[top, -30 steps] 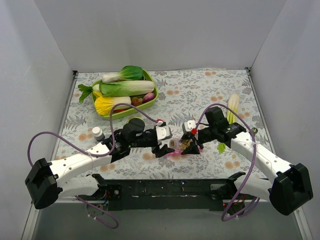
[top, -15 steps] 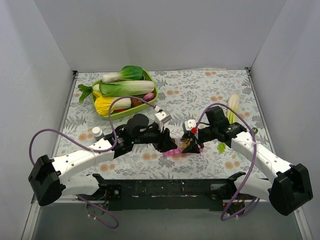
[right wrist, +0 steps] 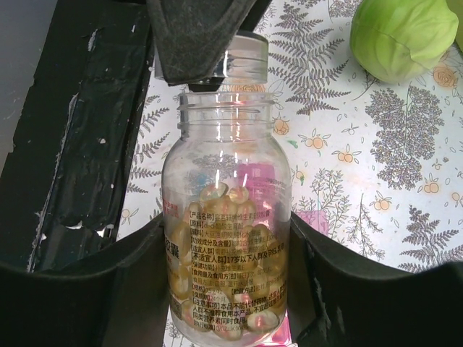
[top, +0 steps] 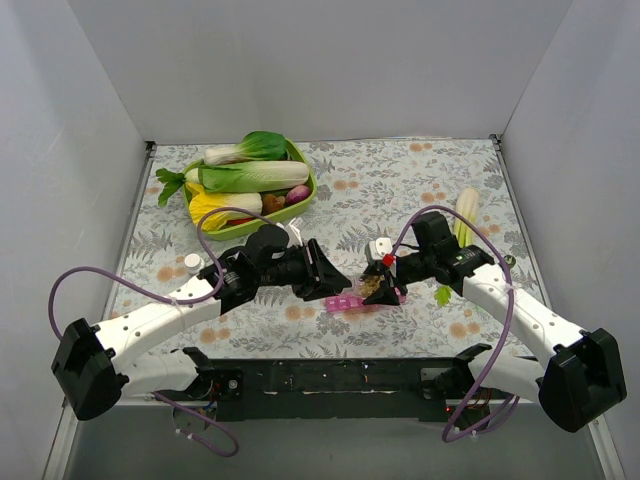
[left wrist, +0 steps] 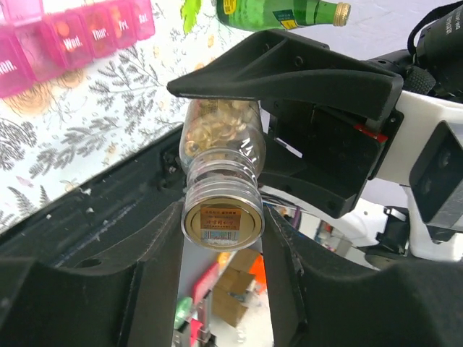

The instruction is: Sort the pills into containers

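A clear, round-shouldered plastic bottle [right wrist: 228,181], partly filled with glossy amber pills [right wrist: 224,289], is clamped by the right hand [right wrist: 226,238], its threaded neck left uncovered. A ribbed transparent cap [left wrist: 222,191], gold-labelled on its end, is pinched by the matte black left hand [left wrist: 222,224] just beyond that neck. The translucent pink pill-box [left wrist: 72,40], a strip of square cells, is laid on the floral-printed table [top: 400,190] beneath the bottle.

grey walls [top: 350,60], floral tablecloth [top: 400,180]

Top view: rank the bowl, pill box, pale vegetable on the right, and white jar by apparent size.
1. The bowl, clearly largest.
2-3. The pale vegetable and pill box look alike in length. The box is partly hidden, so I won't rank them.
4. The white jar, smallest.
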